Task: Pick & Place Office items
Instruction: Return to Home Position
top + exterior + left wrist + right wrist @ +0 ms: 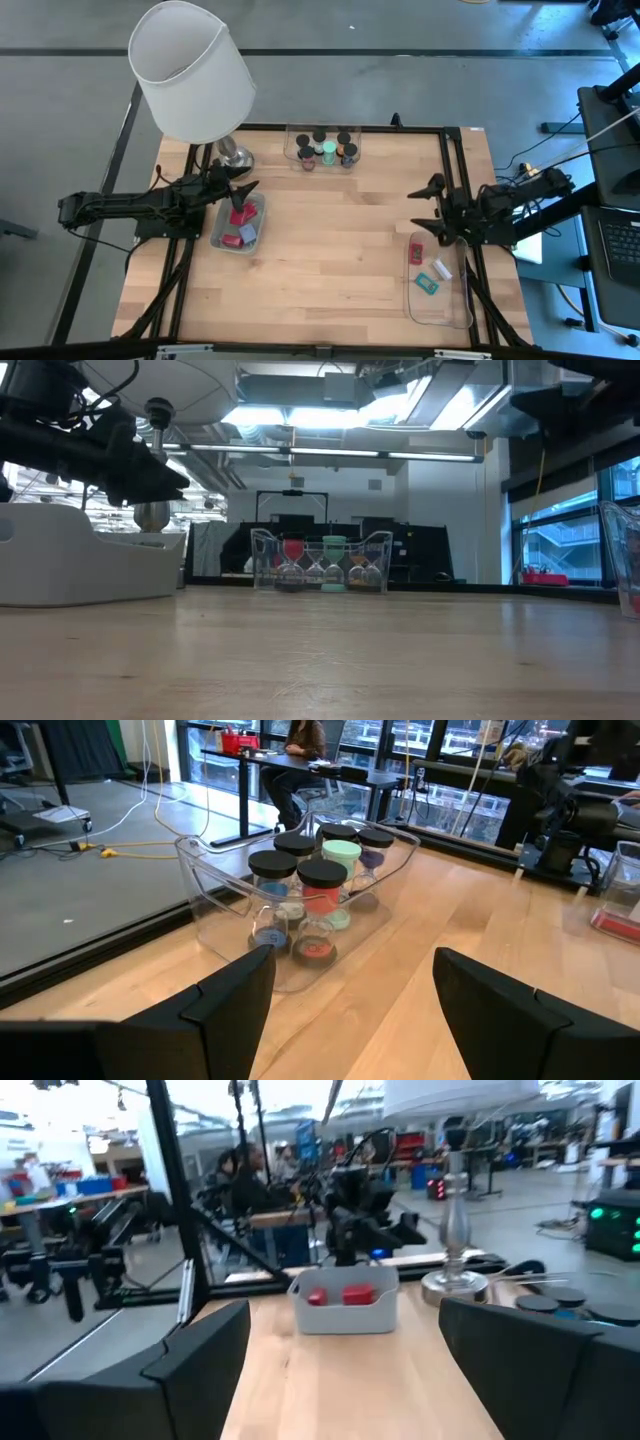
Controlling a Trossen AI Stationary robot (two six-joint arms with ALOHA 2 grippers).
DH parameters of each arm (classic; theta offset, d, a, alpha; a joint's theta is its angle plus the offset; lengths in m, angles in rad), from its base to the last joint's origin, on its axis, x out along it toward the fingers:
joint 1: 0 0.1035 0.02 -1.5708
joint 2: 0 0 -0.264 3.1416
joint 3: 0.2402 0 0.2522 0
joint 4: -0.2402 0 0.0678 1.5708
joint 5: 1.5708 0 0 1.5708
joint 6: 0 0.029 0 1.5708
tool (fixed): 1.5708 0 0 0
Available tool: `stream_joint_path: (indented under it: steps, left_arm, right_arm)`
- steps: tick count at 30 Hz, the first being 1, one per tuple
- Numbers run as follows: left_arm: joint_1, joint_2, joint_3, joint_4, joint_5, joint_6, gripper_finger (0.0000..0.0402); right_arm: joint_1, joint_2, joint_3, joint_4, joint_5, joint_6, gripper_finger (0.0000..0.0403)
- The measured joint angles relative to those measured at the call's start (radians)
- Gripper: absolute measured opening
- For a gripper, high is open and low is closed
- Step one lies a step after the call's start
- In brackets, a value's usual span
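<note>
Seemingly over the gray bin point(218, 238), left claw point(243, 184) gapes empty, as does right claw point(428, 205).

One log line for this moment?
left gripper: open, by gray plastic bin | right gripper: open, near clear rectangular tray | both empty

High view: bright, even overhead light on the counter point(330, 240), with soft, short shadows under the arms point(130, 208). White lamp shade point(190, 70) is nearly blown out. Low view: ceiling light strips point(330, 415) glare hard and the arm overhead reads as a black silhouette. Left wrist view: left hand point(355, 957) is dark against the daylit windows point(440, 742), with highlights on the clear tray point(205, 880) rim. Right wrist view: background washed out.
</note>
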Motion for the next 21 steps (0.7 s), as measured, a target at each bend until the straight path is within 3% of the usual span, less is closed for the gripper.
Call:
stream_joint_path:
  steps: [8, 11, 21]
  left_arm:
    - [0.000, 0.000, 0.000, 0.000, 0.000, 0.000, 0.0269]
    - [0.000, 0.000, 0.000, 0.000, 0.000, 0.000, 0.0269]
    - [0.000, 0.000, 0.000, 0.000, 0.000, 0.000, 0.0269]
  right_arm:
    - [-0.097, -0.164, -0.087, 0.001, 0.000, -0.022, 0.0327]
    - [-0.141, -0.164, -0.119, 0.028, -0.006, -0.023, 0.0327]
    - [-0.359, -0.163, -0.181, 0.168, -0.187, -0.129, 0.0327]
